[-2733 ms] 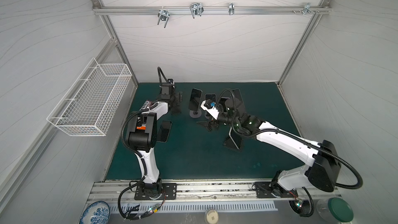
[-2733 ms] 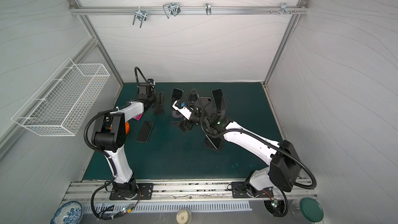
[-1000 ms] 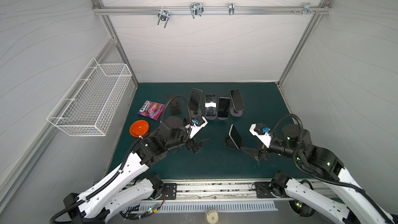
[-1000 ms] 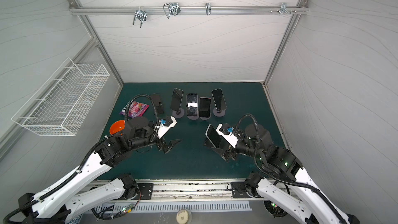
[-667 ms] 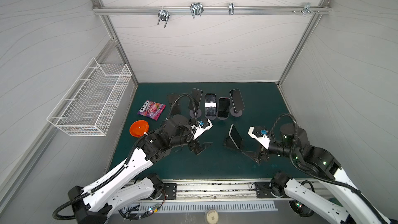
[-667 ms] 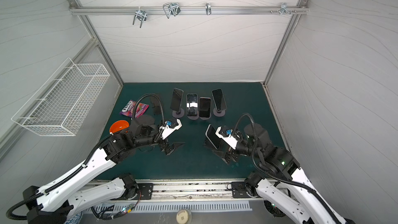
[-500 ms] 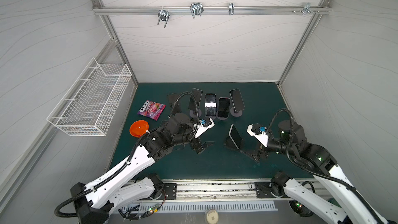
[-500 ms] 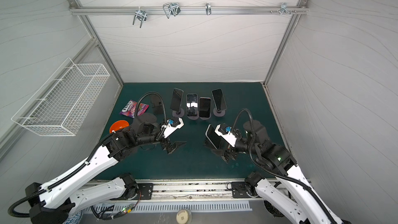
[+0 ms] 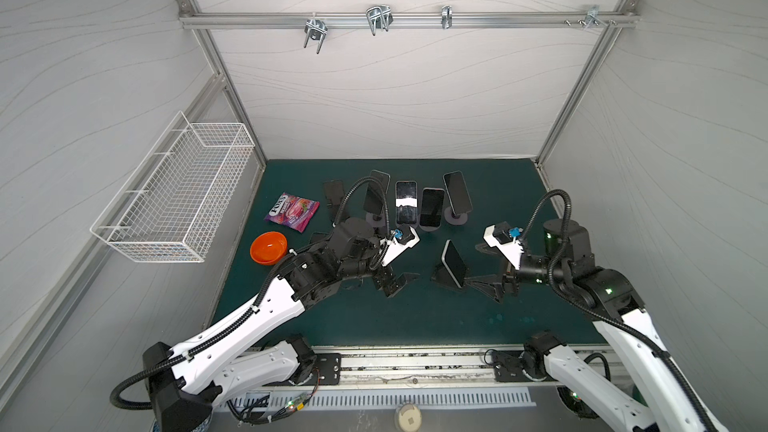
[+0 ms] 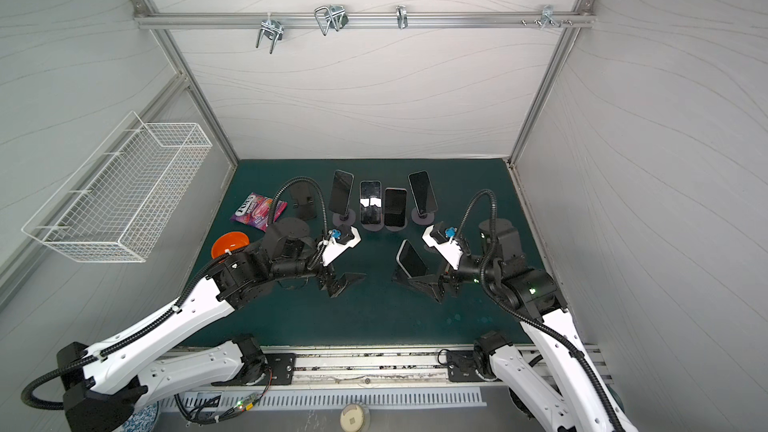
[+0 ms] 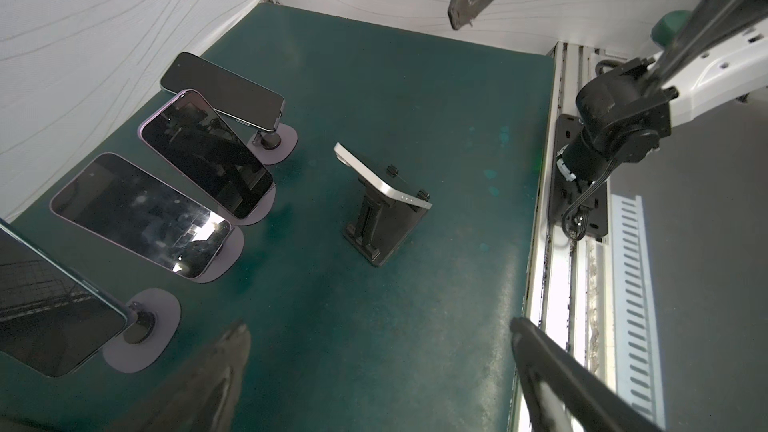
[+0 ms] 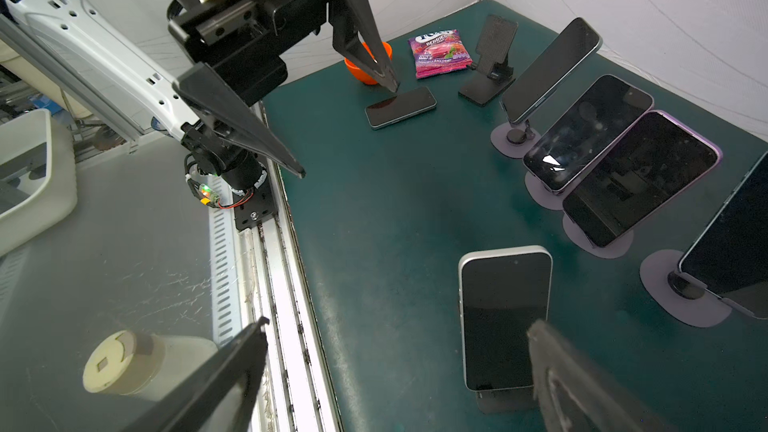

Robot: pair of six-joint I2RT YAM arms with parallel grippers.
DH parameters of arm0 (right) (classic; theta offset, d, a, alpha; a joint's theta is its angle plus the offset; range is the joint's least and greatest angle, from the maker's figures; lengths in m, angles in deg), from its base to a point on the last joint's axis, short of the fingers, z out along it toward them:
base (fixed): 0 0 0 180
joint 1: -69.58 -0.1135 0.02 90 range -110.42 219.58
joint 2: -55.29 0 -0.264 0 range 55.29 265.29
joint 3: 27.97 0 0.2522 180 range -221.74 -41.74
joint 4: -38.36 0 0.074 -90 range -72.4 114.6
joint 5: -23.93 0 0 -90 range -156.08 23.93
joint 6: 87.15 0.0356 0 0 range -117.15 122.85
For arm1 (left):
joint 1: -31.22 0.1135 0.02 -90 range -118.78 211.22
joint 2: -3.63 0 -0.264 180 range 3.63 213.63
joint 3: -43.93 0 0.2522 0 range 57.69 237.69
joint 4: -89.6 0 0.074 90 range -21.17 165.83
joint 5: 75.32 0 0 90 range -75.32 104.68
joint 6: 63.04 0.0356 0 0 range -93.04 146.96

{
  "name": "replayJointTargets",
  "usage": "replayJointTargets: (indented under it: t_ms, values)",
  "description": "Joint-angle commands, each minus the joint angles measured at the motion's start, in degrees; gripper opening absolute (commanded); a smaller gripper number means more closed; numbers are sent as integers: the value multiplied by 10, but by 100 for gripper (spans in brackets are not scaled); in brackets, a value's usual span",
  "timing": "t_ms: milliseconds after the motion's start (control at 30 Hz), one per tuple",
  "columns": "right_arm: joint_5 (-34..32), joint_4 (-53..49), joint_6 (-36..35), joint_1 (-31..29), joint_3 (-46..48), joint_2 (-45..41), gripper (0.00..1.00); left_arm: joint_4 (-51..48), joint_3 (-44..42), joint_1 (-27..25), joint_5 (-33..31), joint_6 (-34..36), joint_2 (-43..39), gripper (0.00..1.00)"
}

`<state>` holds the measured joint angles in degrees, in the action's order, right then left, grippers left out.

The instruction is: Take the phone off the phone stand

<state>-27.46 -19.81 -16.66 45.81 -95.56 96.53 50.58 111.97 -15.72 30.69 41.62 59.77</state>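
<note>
Phone [image 12: 498, 313] on stand [image 12: 498, 403], just ahead of spread right pincer [image 12: 399, 324].

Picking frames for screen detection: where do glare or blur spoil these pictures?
Left wrist view: white glare on one stand-mounted phone, and the open left gripper is blurred near the lens. Right wrist view: the same phone glares, and the open right gripper is soft. Both top views: a small glare streak on it, otherwise sharp.
</note>
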Motion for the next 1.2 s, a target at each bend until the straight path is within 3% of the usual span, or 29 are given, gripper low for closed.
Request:
replayJointTargets:
  t_ms: [0, 267, 600, 1167]
  values:
    - [20, 13, 0, 8, 20, -5, 99, 32, -11, -11, -14, -39, -23, 99]
    - [3, 35, 0, 16, 53, -13, 99, 34, -44, -30, -83, -77, -66, 99]
    - [-40, 55, -60, 16, 75, 27, 99, 12, -35, -30, -75, -81, -71, 99]
    - [-38, 147, -104, 16, 103, 118, 99, -20, -16, -31, -45, -71, -41, 99]
